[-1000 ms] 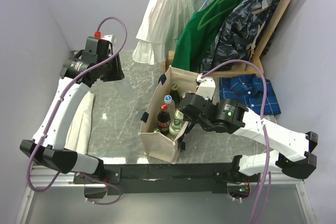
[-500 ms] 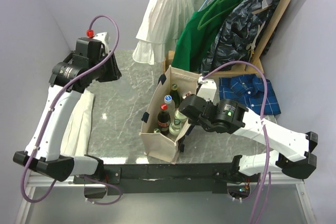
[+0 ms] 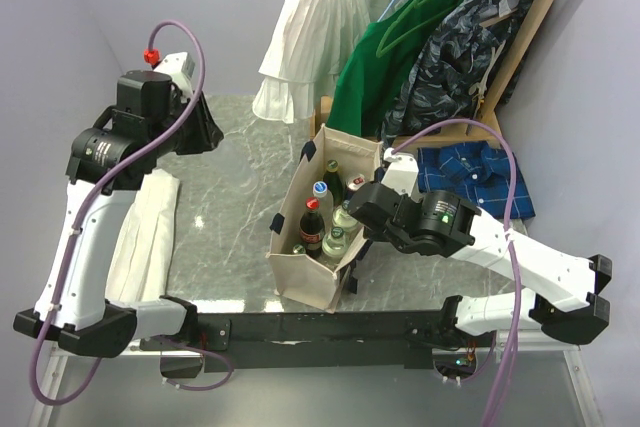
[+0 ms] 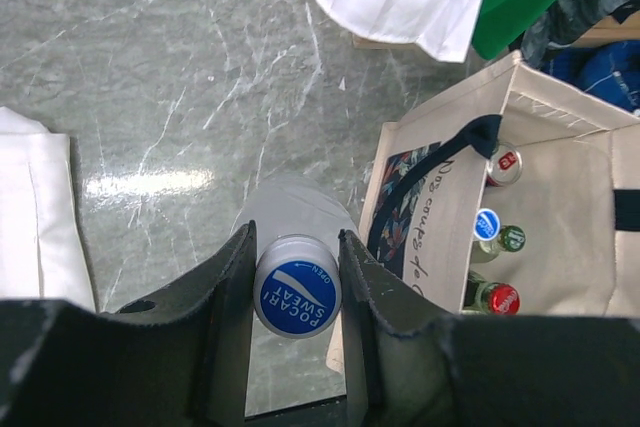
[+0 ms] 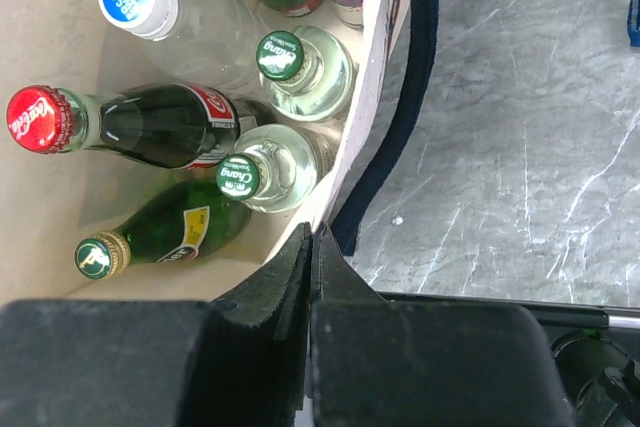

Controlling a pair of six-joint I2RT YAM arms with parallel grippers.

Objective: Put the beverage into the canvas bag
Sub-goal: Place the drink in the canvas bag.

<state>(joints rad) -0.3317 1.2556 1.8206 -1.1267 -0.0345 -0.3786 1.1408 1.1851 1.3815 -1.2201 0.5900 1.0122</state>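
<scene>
I see open bench (image 3: 240,172) between my left end effector (image 4: 297,240), clamped on the Pocari bottle (image 4: 298,297), and the canvas bag (image 3: 300,277). Other bottles (image 5: 300,67) crowd the bag's mouth, with some bare room beside them. My right end effector (image 5: 312,237) pinches its rim, and hanging clothes (image 3: 400,57) block behind.

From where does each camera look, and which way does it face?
Top: above, behind the robot, facing down at table, bag; left arm, right arm show.
Left wrist: facing down; left claw grips bottle.
Right wrist: facing down into bag; right claw shut on rim.
Shared: all three show the bag.
</scene>
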